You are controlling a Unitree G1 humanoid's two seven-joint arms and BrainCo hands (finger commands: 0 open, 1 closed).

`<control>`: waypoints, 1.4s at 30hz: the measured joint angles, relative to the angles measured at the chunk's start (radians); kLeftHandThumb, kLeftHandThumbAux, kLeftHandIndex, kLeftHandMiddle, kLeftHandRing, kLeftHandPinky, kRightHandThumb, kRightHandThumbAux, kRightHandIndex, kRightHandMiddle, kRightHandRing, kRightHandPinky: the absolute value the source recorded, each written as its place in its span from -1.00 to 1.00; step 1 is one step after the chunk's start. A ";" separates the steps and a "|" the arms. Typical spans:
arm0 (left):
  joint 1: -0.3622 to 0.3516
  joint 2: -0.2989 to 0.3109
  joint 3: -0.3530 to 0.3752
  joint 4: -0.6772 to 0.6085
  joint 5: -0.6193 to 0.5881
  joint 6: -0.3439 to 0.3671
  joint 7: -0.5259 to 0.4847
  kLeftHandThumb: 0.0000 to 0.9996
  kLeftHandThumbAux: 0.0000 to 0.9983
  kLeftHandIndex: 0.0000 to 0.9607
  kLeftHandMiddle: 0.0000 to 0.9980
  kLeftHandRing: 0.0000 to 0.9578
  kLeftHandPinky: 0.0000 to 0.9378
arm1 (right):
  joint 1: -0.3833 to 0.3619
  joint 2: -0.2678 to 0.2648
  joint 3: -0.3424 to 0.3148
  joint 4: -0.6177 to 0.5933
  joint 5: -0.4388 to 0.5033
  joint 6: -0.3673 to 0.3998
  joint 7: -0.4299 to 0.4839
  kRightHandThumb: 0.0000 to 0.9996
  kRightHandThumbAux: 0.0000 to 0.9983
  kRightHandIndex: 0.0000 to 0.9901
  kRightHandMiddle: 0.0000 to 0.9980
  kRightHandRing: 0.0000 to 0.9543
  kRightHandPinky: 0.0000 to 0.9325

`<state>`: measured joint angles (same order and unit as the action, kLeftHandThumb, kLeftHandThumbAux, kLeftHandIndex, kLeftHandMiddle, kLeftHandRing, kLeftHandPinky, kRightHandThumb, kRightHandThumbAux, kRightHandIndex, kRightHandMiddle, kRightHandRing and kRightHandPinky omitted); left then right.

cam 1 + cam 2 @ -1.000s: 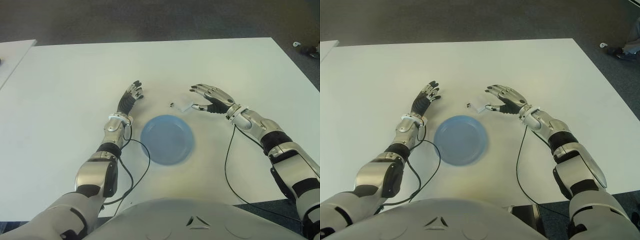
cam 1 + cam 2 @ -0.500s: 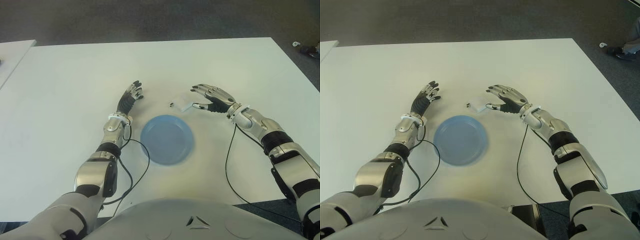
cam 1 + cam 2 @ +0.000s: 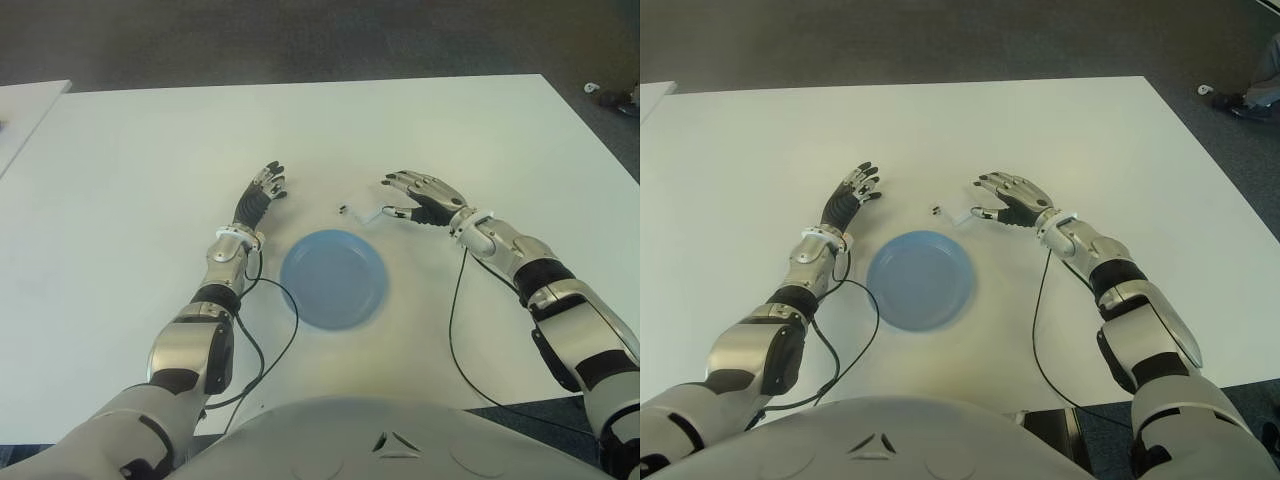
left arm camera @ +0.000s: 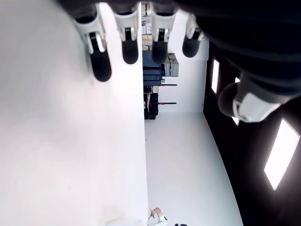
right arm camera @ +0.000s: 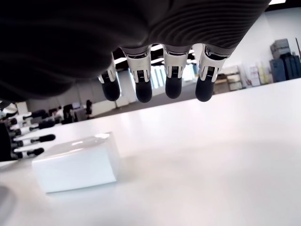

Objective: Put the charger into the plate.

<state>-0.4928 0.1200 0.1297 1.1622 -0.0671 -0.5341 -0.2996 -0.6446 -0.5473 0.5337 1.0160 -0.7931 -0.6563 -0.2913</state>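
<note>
A small white charger (image 3: 367, 214) lies on the white table (image 3: 130, 180) just beyond the blue plate (image 3: 333, 278), toward the plate's right. In the right wrist view the charger (image 5: 75, 168) is a white block lying on the table under my spread fingers (image 5: 144, 89). My right hand (image 3: 417, 195) hovers open right beside the charger, on its right, thumb close to it and nothing held. My left hand (image 3: 260, 192) shows open to the upper left of the plate, fingers stretched out.
Black cables run from both wrists back toward my body, one (image 3: 283, 340) by the plate's left side and one (image 3: 453, 330) on the right. A second white table (image 3: 25, 105) edges in at the far left. Dark carpet lies beyond the table's far edge.
My right hand has crept slightly left and down toward the charger. The charger, plate and left hand have stayed in place.
</note>
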 measured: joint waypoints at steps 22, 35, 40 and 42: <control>0.005 -0.001 -0.008 -0.010 0.001 0.000 0.000 -1.00 -0.04 -0.98 -0.81 -0.79 -0.73 | -0.186 0.056 0.124 0.252 -0.108 0.078 -0.169 -0.18 -0.85 -1.00 -1.00 -1.00 -1.00; 0.006 -0.006 -0.009 -0.011 0.000 0.000 0.000 -1.00 -0.02 -0.97 -0.80 -0.78 -0.72 | -0.189 0.076 0.143 0.262 -0.105 0.111 -0.179 -0.19 -0.82 -1.00 -1.00 -1.00 -1.00; 0.005 -0.010 -0.010 -0.011 0.000 0.000 0.004 -1.00 -0.01 -0.98 -0.80 -0.78 -0.72 | -0.189 0.088 0.137 0.257 -0.102 0.135 -0.178 -0.22 -0.82 -1.00 -1.00 -1.00 -1.00; 0.005 -0.012 -0.010 -0.011 0.000 0.000 0.004 -1.00 -0.01 -0.98 -0.80 -0.78 -0.71 | -0.186 0.092 0.131 0.241 -0.097 0.149 -0.175 -0.23 -0.83 -1.00 -1.00 -1.00 -1.00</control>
<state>-0.4877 0.1079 0.1198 1.1510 -0.0667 -0.5339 -0.2960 -0.8306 -0.4555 0.6648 1.2571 -0.8898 -0.5075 -0.4668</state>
